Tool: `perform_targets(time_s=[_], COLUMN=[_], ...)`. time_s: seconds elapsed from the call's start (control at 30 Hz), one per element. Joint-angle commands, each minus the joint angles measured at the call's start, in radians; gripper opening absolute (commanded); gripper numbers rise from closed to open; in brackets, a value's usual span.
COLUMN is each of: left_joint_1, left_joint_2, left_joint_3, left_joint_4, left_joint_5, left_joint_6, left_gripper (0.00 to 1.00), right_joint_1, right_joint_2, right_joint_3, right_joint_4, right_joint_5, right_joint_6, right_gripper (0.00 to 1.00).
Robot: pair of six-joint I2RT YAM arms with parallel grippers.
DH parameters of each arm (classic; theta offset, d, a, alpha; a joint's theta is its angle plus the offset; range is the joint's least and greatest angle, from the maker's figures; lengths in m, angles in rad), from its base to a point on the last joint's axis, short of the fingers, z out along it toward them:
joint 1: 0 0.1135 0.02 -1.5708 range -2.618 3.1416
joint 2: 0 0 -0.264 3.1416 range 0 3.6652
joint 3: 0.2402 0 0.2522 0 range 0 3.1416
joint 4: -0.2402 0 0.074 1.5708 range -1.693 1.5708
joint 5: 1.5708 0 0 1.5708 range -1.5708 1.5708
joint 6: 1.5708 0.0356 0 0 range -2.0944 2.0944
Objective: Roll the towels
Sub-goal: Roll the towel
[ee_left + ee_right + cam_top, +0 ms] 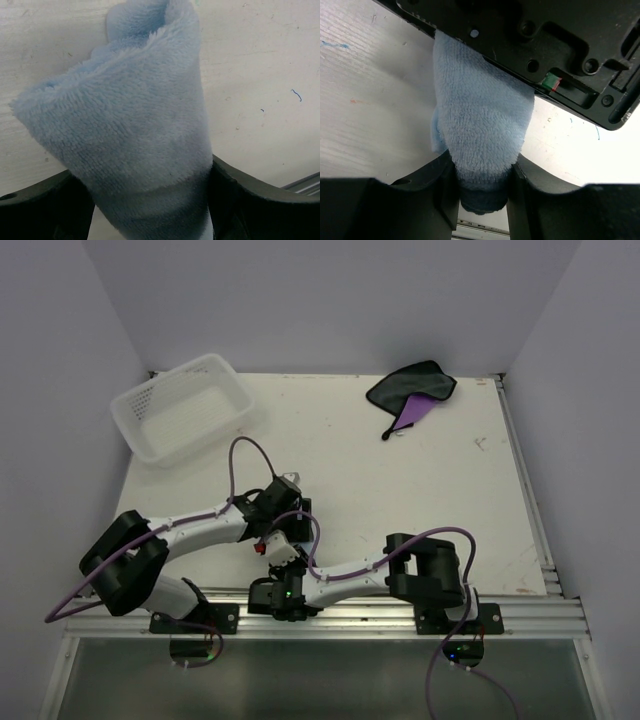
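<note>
The light blue towel (pixel 135 125) is a thick roll held between both grippers near the table's front middle. In the left wrist view my left gripper (pixel 150 200) has both fingers against the roll's sides. In the right wrist view the same towel (pixel 480 115) is pinched at its lower end by my right gripper (pixel 482 185), with the left gripper's black body (pixel 545 45) just above. From the top view the two grippers, left (pixel 280 540) and right (pixel 290 562), meet and hide this towel. The purple towel with the dark face (pixel 410 390) lies crumpled at the far right.
A white lattice basket (pixel 234 382) stands at the far left corner. Metal rails run along the table's front edge (pixel 400 615) and right edge (pixel 530 490). White walls close in the back and sides.
</note>
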Motion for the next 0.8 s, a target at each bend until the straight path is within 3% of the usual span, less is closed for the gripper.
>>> perform_targets(time_s=[0.0,0.23,0.77], left_joint_1=[-0.012,-0.010,-0.013], left_joint_2=[0.058,0.080,0.138], left_joint_3=[-0.031,-0.067,-0.051], left_joint_4=[0.035,0.075,0.064], left_joint_5=[-0.054,-0.037,-0.092], left_joint_6=[0.042,0.042,0.100], left_gripper=[0.80,0.67,0.57], right_joint_1=[0.006,0.006,0.016], right_joint_2=[0.022,0.016,-0.071], right_joint_3=[0.026,0.023,-0.043], right_joint_4=[0.031,0.034,0.080], right_joint_5=[-0.051,-0.053,-0.058], right_joint_6=[0.054,0.054,0.062], right_gripper=[0.39,0.40,0.61])
